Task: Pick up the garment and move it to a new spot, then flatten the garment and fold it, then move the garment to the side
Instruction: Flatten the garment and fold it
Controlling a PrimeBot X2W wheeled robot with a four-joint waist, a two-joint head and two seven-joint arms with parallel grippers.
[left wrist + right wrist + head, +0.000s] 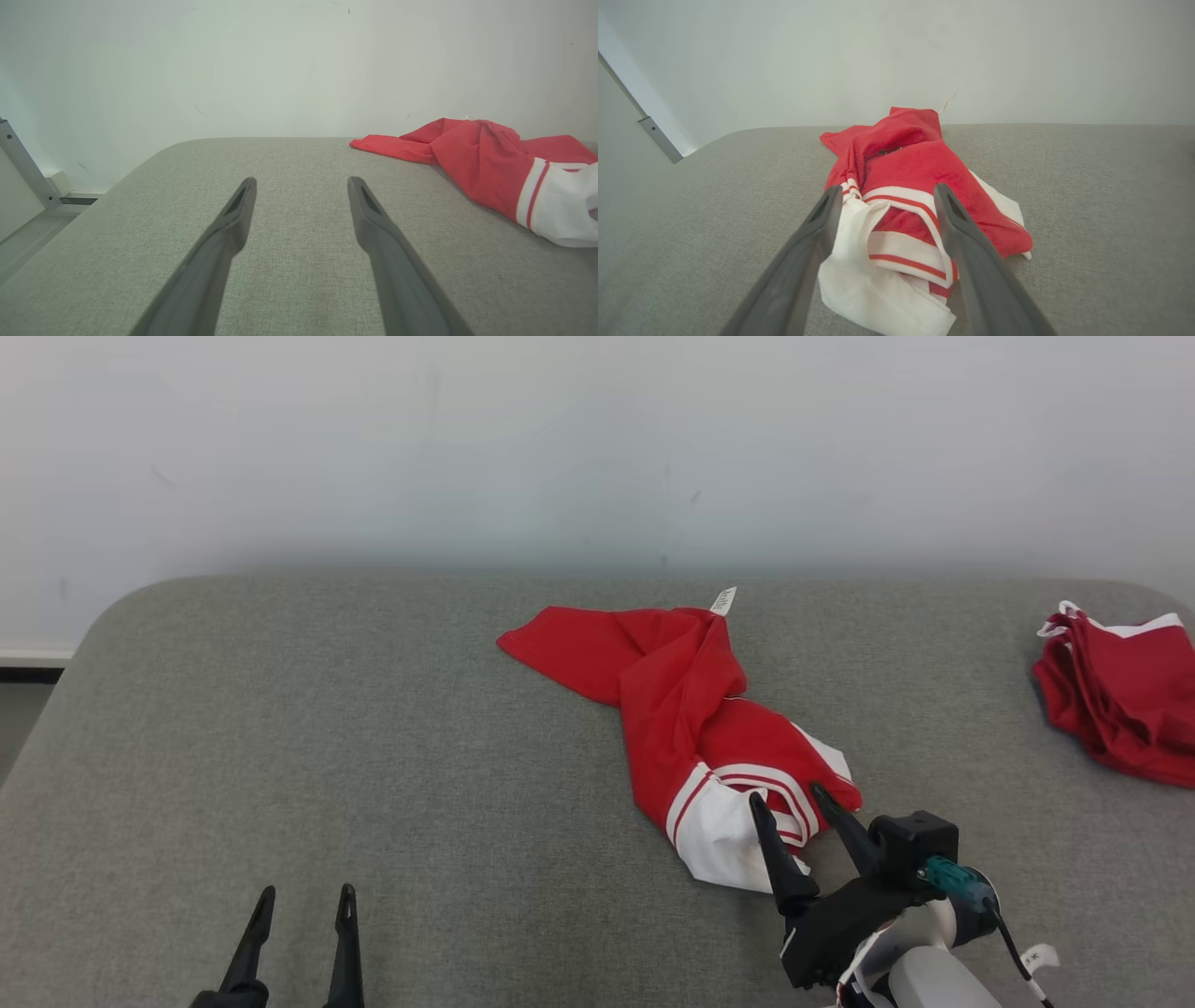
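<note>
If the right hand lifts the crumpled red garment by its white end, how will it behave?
Probably floppy: the garment lies twisted and bunched, so it should drape. Likely light: thin cloth. Its white end is layered at the right hand, so a pinch may catch only one layer.

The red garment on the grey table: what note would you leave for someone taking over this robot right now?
Left end effector: open, over bare grey table, clear of the garment.
Right end effector: open, straddling the garment's white-striped near end, not gripping.
Garment: crumpled mid-table. A second red garment lies at the right edge.
Done: nothing yet. Left: grasp, move, flatten, fold, set aside.
</note>
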